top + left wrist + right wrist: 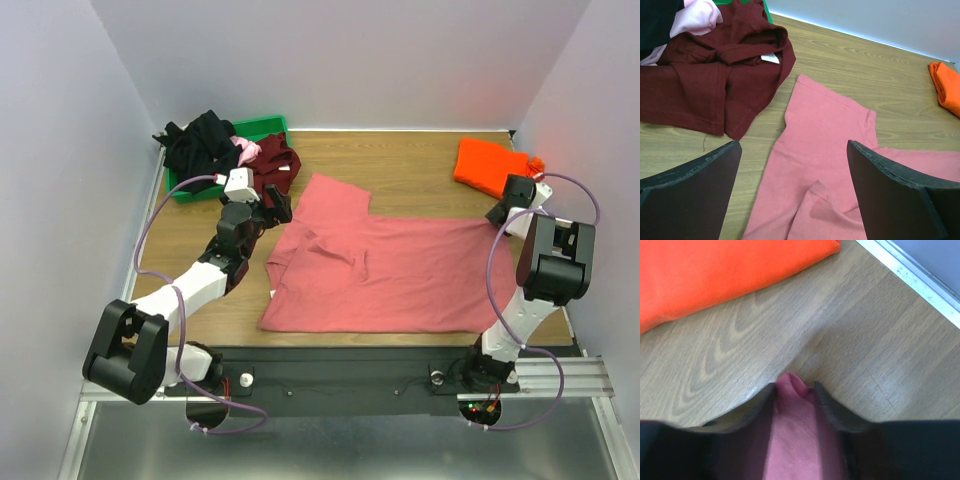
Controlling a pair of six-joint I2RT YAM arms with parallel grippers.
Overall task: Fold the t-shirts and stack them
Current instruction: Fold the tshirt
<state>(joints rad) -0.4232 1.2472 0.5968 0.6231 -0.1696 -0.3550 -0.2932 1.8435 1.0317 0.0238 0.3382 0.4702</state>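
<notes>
Salmon-pink t-shirt is lying spread across the centre of the bench, its 9 o'clock side rumpled. Right fingers are straddling its edge at 3 o'clock. Left fingers are hanging spread wide above its 10 o'clock corner, gripping nothing. Farther off, a folded orange t-shirt is resting at 1 o'clock. At 11 o'clock, a maroon t-shirt, a light pink t-shirt and a black t-shirt are lying heaped at a green bin.

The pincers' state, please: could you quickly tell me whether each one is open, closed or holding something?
Left pincer: open, holding nothing.
Right pincer: partly open around the edge of the salmon-pink t-shirt.
</notes>
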